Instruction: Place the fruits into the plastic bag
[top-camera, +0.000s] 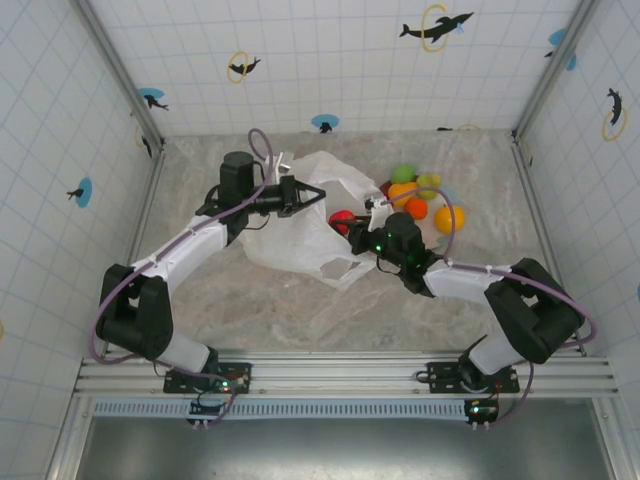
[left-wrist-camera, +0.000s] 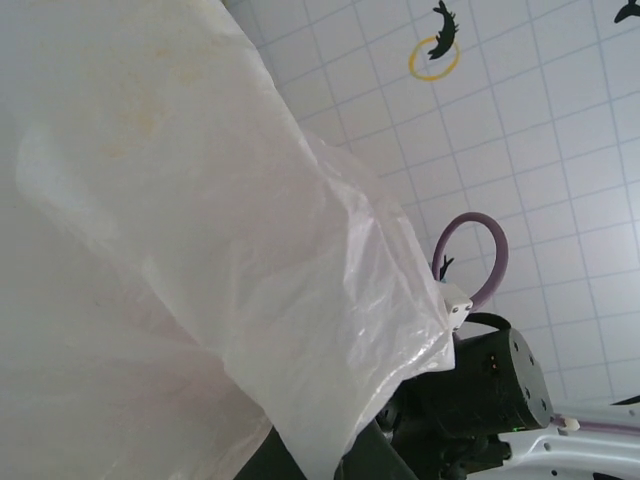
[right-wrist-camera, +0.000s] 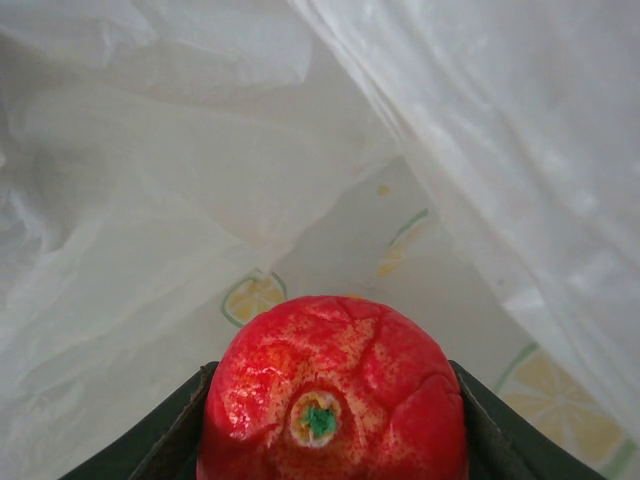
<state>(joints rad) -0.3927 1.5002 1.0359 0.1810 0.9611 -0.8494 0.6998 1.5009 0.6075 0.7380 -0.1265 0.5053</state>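
Firmly, right gripper (right-wrist-camera: 335, 425) clamps glossy red apple (right-wrist-camera: 335, 360); left gripper (top-camera: 310, 195) pinches translucent bag (top-camera: 285, 240).

Overhead view looks down from behind; both wrist views sit close against the plastic bag (top-camera: 295, 245).

Bright, even light and faint shadows; the plastic bag (left-wrist-camera: 150, 250) looks washed out and blurred close up.

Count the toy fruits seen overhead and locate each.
6. A red fruit is in the right gripper at the mouth of the plastic bag; a green fruit, a yellow-green fruit, two orange fruits and a yellow-orange fruit cluster right of it. Others may be hidden.
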